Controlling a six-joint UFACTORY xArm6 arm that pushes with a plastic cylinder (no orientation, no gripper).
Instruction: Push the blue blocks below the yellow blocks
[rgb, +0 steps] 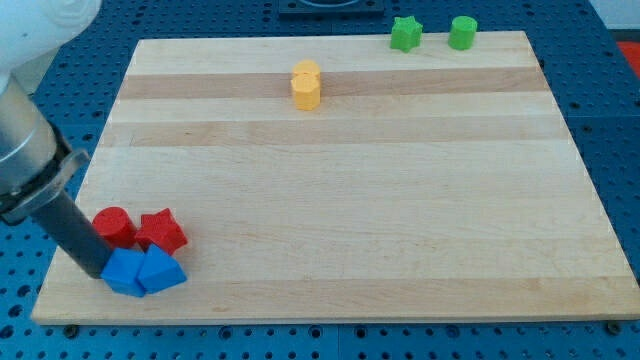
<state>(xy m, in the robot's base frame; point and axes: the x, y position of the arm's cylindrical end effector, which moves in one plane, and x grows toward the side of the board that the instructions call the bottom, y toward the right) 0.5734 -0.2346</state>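
Blue blocks sit as a touching pair near the 7 o'clock corner of a pale wooden board. Together they form a short row whose long axis runs roughly from 9 o'clock to 3 o'clock across the view. The one toward the view's left looks like a squarish block; the one toward the view's right is more wedge-like, with a corner pointing toward 3 o'clock.

The rod comes in from the 10 o'clock side, leaning down toward the pair. My tip rests at the left edge of the blue pair, touching or nearly touching it. The arm carries no gripper, so there is nothing to open or close; it is only a plain dark rod.

Just above the blue pair are a red round block and a red star block, side by side, the star close against the blue ones.

Well apart, toward 12 o'clock, stand two yellow blocks, pressed together. At the far edge, near 1 o'clock, are a green star block and a green round block.
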